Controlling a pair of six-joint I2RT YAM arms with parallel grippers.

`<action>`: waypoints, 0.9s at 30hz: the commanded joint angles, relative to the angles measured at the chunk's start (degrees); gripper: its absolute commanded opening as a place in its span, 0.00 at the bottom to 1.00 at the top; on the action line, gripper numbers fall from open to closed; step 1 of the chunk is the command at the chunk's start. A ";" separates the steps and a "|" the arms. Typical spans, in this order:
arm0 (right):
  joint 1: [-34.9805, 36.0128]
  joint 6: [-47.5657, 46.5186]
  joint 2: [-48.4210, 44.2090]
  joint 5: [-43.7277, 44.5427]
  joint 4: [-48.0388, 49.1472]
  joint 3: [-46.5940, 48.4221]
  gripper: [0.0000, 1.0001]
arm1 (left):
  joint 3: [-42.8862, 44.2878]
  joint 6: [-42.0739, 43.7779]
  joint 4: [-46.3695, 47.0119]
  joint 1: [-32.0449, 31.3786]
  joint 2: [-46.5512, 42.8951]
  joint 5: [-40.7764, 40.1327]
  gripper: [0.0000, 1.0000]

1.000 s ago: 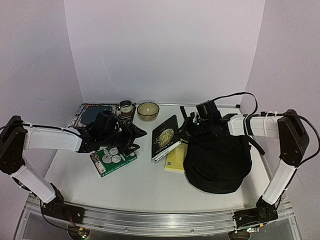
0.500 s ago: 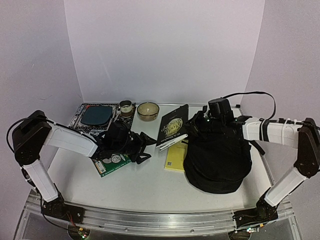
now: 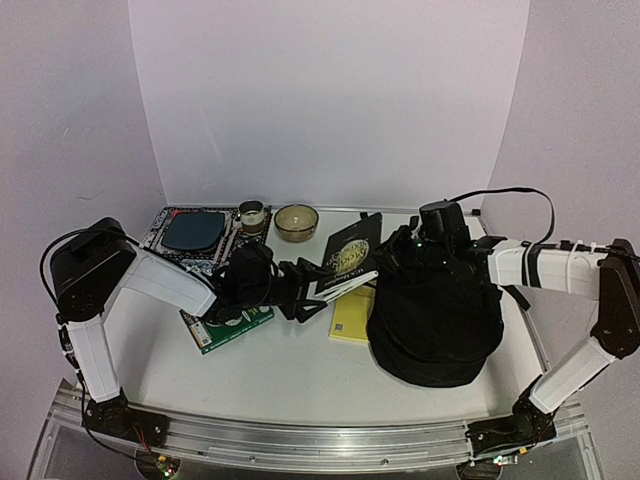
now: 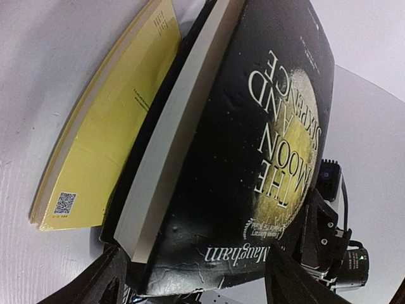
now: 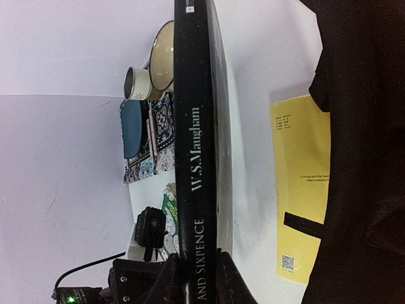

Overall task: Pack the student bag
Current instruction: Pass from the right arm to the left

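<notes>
The student bag (image 3: pixel 435 320), a rounded black backpack, sits on the table at the right, and its dark fabric fills the right side of the right wrist view (image 5: pixel 361 126). A black book (image 3: pixel 348 258), "The Moon and Sixpence", hangs tilted above the table just left of the bag. My right gripper (image 5: pixel 201 278) is shut on its spine end (image 5: pixel 196 158). My left gripper (image 4: pixel 196 285) is open, and its two wide-set fingers (image 4: pixel 107 278) straddle the book's lower end (image 4: pixel 253 158). A yellow book (image 3: pixel 350 318) lies flat beside the bag, under the black one.
A green book (image 3: pixel 225 322) lies under my left forearm. At the back left are a patterned mat (image 3: pixel 190 230) with a blue pad, a small cup (image 3: pixel 253 215) and a tan bowl (image 3: pixel 296 221). A bag strap (image 5: pixel 304 225) crosses the yellow book (image 5: pixel 300 183).
My right gripper has lifted the black book off the table and tilted it up. My left gripper has swung right from over the green book to the black book's end.
</notes>
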 commanded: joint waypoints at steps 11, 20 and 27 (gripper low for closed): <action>-0.04 3.27 -4.78 -1.82 15.33 2.41 0.00 | 4.06 -3.32 5.35 -0.39 3.29 1.88 0.76; 0.08 5.26 -5.91 -3.55 16.65 0.53 0.00 | 2.05 -4.57 10.45 -0.45 1.49 -3.72 0.57; 0.47 5.96 -8.03 -4.09 16.93 -1.94 0.00 | -1.04 -4.98 15.03 -0.39 -0.49 -9.21 0.39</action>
